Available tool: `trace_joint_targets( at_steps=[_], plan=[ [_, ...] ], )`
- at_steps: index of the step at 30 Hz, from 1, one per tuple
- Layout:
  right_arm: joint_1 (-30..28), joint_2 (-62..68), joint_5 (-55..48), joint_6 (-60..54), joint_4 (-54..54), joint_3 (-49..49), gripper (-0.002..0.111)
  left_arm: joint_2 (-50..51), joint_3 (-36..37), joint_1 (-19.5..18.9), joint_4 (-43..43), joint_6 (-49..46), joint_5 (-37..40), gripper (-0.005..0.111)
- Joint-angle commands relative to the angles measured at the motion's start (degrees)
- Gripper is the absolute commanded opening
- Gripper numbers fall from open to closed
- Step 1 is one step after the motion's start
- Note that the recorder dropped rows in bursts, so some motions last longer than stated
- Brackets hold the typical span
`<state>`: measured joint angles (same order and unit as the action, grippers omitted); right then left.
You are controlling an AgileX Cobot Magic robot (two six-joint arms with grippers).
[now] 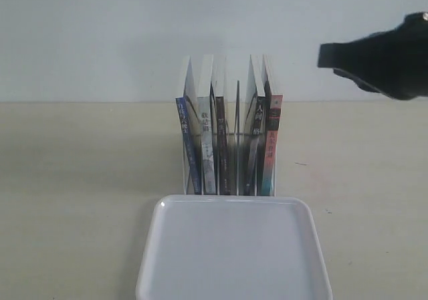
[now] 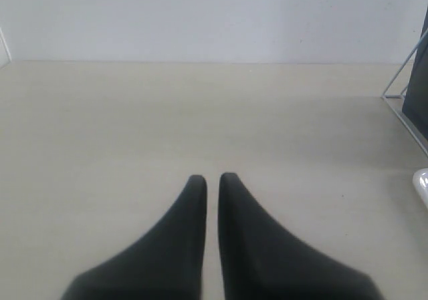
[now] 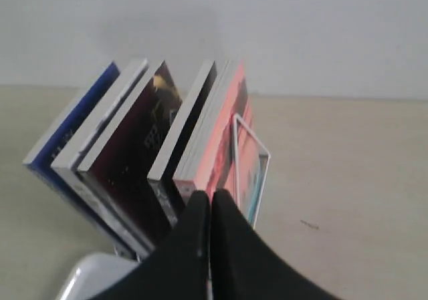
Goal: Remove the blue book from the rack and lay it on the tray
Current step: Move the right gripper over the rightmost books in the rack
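Blue book (image 1: 188, 146) stands in the leftmost slot of the rack (image 1: 238, 113), spine facing the tray, leaning a little. On its outer side there is only the clear end wall, then bare table (image 1: 80, 180). On its inner side the grey-spined book (image 1: 207, 146) sits just beside it. Further along are a dark book (image 1: 221, 136), a slot with a bare divider, a black-spined book (image 1: 252, 143), and the red-and-teal-spined book (image 1: 271, 146) at the far end.

Tray (image 1: 234, 253) lies flat in front of the rack. Its far rim sits just at the foot of the spines and its surface is bare.

Right pincer (image 1: 324, 56) is clenched on nothing, in the air off to the right of the rack and apart from the books. Its wrist view looks down on what the exterior view hides: page edges and covers fanned out, with the blue book farthest from the tips and the red-and-teal one nearest.

Left pincer (image 2: 212, 178) shows only in its own wrist view. It is closed to a thin slit with nothing between, over open table. A rack edge and a bit of tray rim show at that picture's border.
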<state>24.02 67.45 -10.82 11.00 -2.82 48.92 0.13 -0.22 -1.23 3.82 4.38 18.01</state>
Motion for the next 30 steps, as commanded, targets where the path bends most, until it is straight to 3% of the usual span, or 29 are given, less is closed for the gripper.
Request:
trace_joint_targets(
  at_steps=[1, 7, 16, 21, 25, 30],
  plan=[
    [0.67, 8.58, -24.03, -0.99, 1.01, 17.79, 0.000, -0.13, 0.22, 0.46, 0.17, -0.12, -0.45, 0.006],
    [0.67, 17.73, -35.07, -0.68, 1.16, 33.14, 0.000, -0.13, 0.22, 0.46, 0.17, -0.12, -0.45, 0.006],
    [1.08, 28.71, -46.58, 0.02, 1.35, 45.80, 0.000, -0.13, 0.22, 0.46, 0.17, -0.12, -0.45, 0.006],
    [6.67, 32.91, -50.98, 2.14, 12.81, 50.84, 0.000, -0.13, 0.22, 0.46, 0.17, -0.12, -0.45, 0.006],
    [11.48, 35.00, -53.49, 10.94, 26.45, 52.67, 0.000, -0.13, 0.22, 0.46, 0.17, -0.12, -0.45, 0.006],
    [11.89, 36.07, -53.82, 10.97, 25.58, 52.97, 0.000, -0.13, 0.22, 0.46, 0.17, -0.12, -0.45, 0.006]
  ],
)
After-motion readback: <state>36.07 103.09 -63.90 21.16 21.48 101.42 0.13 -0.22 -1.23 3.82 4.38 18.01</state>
